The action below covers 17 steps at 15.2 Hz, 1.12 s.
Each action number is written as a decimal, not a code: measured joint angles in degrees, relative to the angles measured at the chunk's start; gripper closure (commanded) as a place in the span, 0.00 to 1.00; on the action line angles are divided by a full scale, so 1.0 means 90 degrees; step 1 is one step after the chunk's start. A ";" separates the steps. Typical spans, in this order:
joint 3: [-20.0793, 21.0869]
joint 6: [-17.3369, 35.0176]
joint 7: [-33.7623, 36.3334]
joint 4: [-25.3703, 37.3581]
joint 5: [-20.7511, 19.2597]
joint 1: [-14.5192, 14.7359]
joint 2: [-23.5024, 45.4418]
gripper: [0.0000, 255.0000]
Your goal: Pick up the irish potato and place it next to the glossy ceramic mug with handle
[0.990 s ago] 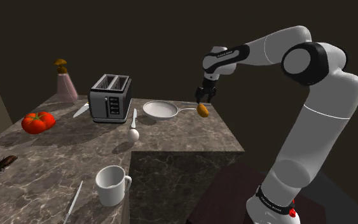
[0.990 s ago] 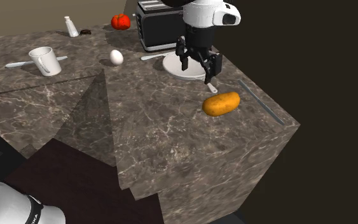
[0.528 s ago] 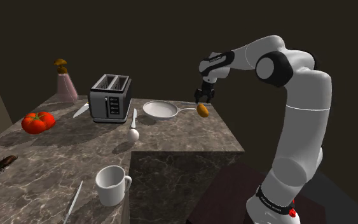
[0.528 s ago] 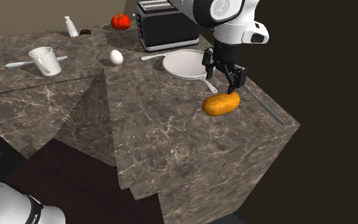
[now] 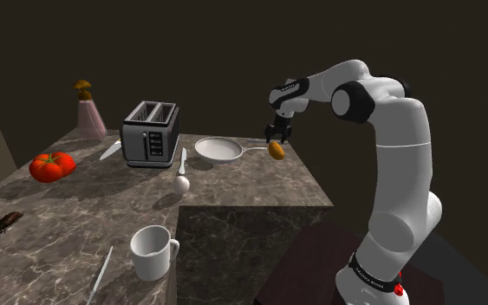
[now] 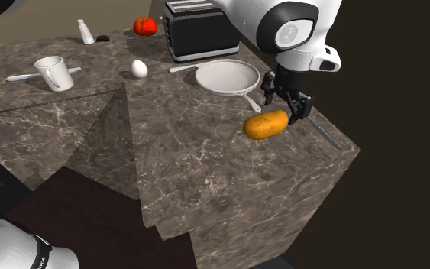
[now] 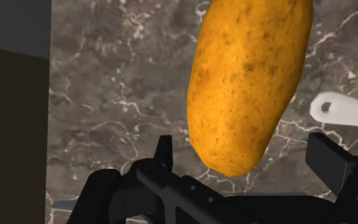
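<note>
The orange-brown potato (image 5: 276, 150) (image 6: 265, 124) lies on the dark marble counter near its far corner, just off the pan's handle. My gripper (image 5: 276, 133) (image 6: 286, 105) hangs just beyond one end of it, open and pointing down. In the wrist view the fingers (image 7: 165, 154) stand wide apart on either side of the potato's (image 7: 247, 83) near end without touching it. The white mug with a handle (image 5: 152, 251) (image 6: 53, 72) stands far off at the counter's other end, beside a utensil.
A white frying pan (image 5: 218, 149) (image 6: 227, 76) sits beside the potato, its handle (image 7: 346, 111) close to one finger. A toaster (image 5: 151, 133), an egg (image 5: 182, 183) and a tomato (image 5: 51, 165) lie further along. A knife (image 6: 316, 126) rests by the counter's edge behind the potato.
The gripper was already near the potato and has shifted towards one end of it and come down, staying open. The potato has not moved.
</note>
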 measured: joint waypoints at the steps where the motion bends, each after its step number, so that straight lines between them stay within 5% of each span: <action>1: 0.0010 0.0065 -0.0010 -0.0033 0.0017 -0.0001 0.0035 0.00; 10: 0.0050 0.0287 -0.0053 -0.0108 0.0090 -0.0016 0.0187 0.00; 11: 0.0050 0.0287 -0.0053 -0.0108 0.0090 -0.0016 0.0187 1.00; 17: 0.0049 0.0290 -0.0052 -0.0110 0.0088 -0.0015 0.0181 1.00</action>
